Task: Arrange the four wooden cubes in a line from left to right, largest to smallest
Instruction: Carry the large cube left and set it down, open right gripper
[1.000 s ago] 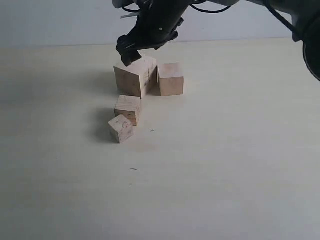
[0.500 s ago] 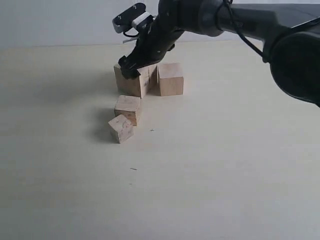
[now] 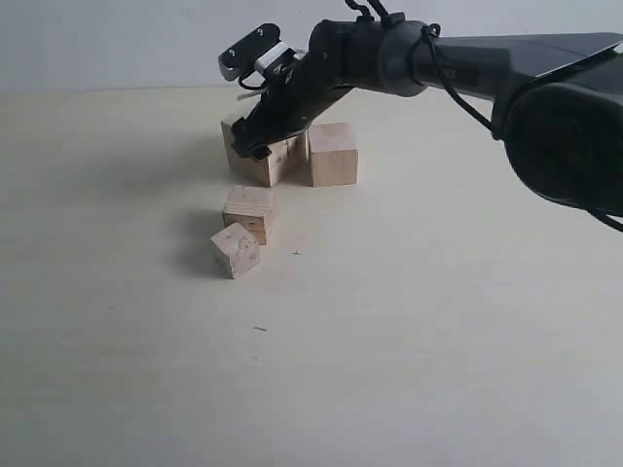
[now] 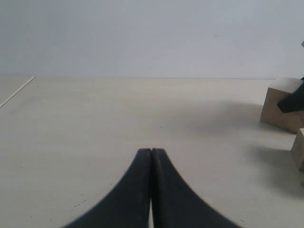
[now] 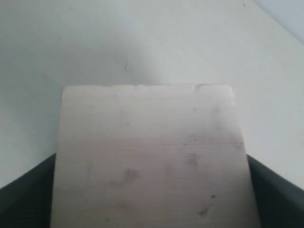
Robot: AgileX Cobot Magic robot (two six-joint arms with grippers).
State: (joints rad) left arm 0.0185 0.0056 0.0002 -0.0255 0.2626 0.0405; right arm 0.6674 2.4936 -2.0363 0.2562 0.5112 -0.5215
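Four pale wooden cubes sit on the table. The largest cube (image 3: 255, 167) stands at the back left, with the second cube (image 3: 333, 154) touching its right side. The third cube (image 3: 248, 211) and the smallest cube (image 3: 236, 250) lie in front of them. My right gripper (image 3: 265, 136) reaches across and is down over the largest cube (image 5: 149, 156), closed on it, with one dark finger (image 5: 23, 199) against each side. My left gripper (image 4: 151, 152) is shut and empty, well above bare table, and sees the largest cube (image 4: 280, 107) off to one side.
The tabletop (image 3: 438, 321) is pale and plain, with a light wall behind it. The right arm (image 3: 467, 63) stretches in from the right above the back of the table. A thin line (image 4: 16, 90) marks the table's edge in the left wrist view.
My right gripper has come down from above the largest cube to sit around it. The cube has shifted slightly. The other three cubes have not moved.
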